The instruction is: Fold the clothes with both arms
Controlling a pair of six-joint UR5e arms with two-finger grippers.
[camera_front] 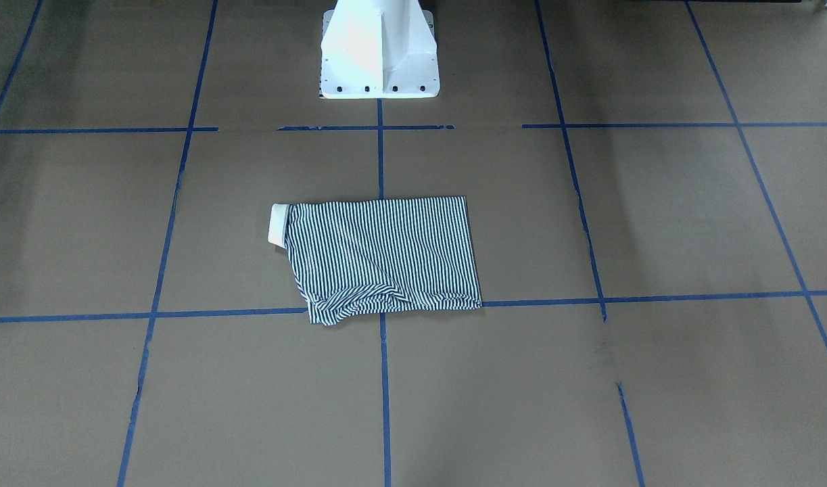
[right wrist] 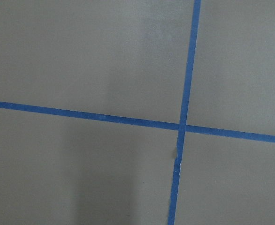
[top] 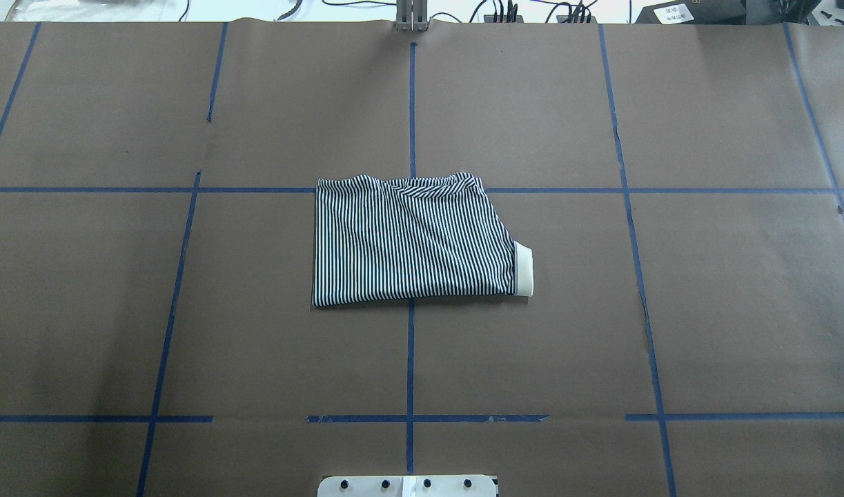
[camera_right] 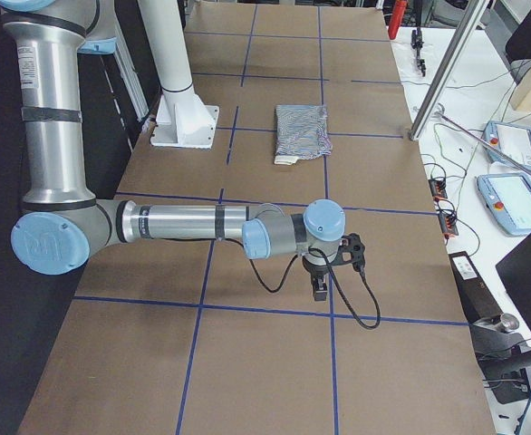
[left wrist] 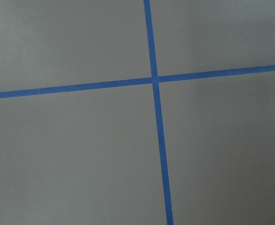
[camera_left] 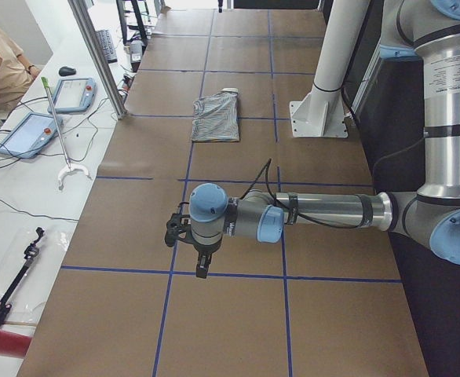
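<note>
Lying on table (top: pixel 118 310): folded striped shirt (top: pixel 411 238), collar (top: pixel 524 270) showing.
Left gripper (camera_left: pixel 202 267): well apart; fingers' spread unclear.
Right gripper (camera_right: pixel 320 288): same, cannot tell.

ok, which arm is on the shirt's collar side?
The right arm: the shirt has its cream collar sticking out toward it; the left arm faces a plain edge.

Cloth shirt (top: pixel 408 241) on matt, perhaps paper table (top: pixel 256 345) (smooth tape (top: pixel 410 345))

Open brown table (top: pixel 187 310) all round the folded polo shirt (top: pixel 411 238); white pedestal (camera_front: pixel 379 47) well apart, robot-side.
</note>
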